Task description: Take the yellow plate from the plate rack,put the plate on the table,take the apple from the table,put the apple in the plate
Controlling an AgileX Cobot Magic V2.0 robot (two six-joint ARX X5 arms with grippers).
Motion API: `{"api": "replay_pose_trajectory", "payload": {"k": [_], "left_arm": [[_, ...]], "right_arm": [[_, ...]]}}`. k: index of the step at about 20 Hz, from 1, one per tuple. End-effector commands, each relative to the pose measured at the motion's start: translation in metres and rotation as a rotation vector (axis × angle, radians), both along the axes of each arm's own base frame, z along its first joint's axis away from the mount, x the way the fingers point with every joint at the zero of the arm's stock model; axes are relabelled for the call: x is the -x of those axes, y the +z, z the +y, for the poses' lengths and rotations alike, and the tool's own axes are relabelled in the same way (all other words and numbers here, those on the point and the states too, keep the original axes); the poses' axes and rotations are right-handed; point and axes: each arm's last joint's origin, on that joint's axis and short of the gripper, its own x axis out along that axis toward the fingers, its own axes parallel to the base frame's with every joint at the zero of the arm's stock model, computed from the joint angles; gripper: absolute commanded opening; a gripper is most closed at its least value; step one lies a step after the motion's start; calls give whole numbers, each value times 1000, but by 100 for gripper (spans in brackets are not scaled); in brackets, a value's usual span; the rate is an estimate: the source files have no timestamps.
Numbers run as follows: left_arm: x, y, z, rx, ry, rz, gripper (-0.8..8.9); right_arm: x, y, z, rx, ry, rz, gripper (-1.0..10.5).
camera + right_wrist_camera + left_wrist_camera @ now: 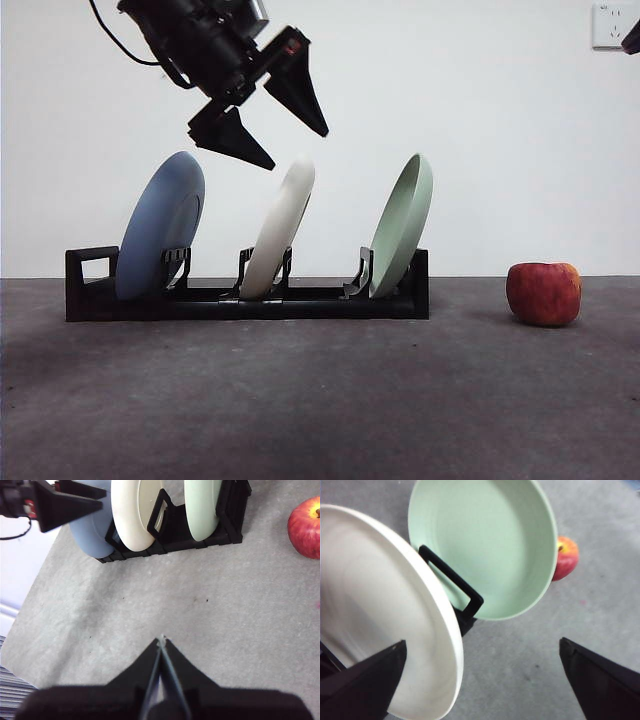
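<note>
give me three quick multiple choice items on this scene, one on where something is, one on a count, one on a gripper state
1. Where is the apple?
A. on the table beside the rack's end
B. in the green plate
C. in a gripper

2. How many plates stand in the plate rack?
A. two
B. three
C. four

3. How are the left gripper jaws?
A. shut on the cream plate
B. shut on nothing
C. open above the cream plate

Answers:
1 A, the apple sits on the table past the green plate.
2 B, the blue plate, cream plate and green plate are slotted upright.
3 C, the jaws are spread and hold nothing, above the cream plate's rim.
</note>
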Motion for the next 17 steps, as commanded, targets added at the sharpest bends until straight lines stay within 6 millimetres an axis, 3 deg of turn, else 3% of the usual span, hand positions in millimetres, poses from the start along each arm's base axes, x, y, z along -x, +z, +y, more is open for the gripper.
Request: {"api": "replay_pose_trajectory", "payload": {"k": [1,6,9,11,17], "left_arm": [[-4,-11,-6,-27,-5,2,634],[-9,-24,-10,-41,-16,25,622],[-11,-27,-11,-46,-21,20,478],[-12,-26,-11,-40,-22,15,453],[-14,-28,-13,-36,-24,3,239]], "right_arm": [[0,2,0,4,9,-17,-2],[1,1,0,4,9,-7,-2],[1,0,0,7,7,9,-2],[2,0,0,8,8,9,-2],[2,0,0,7,8,17,-2]]}}
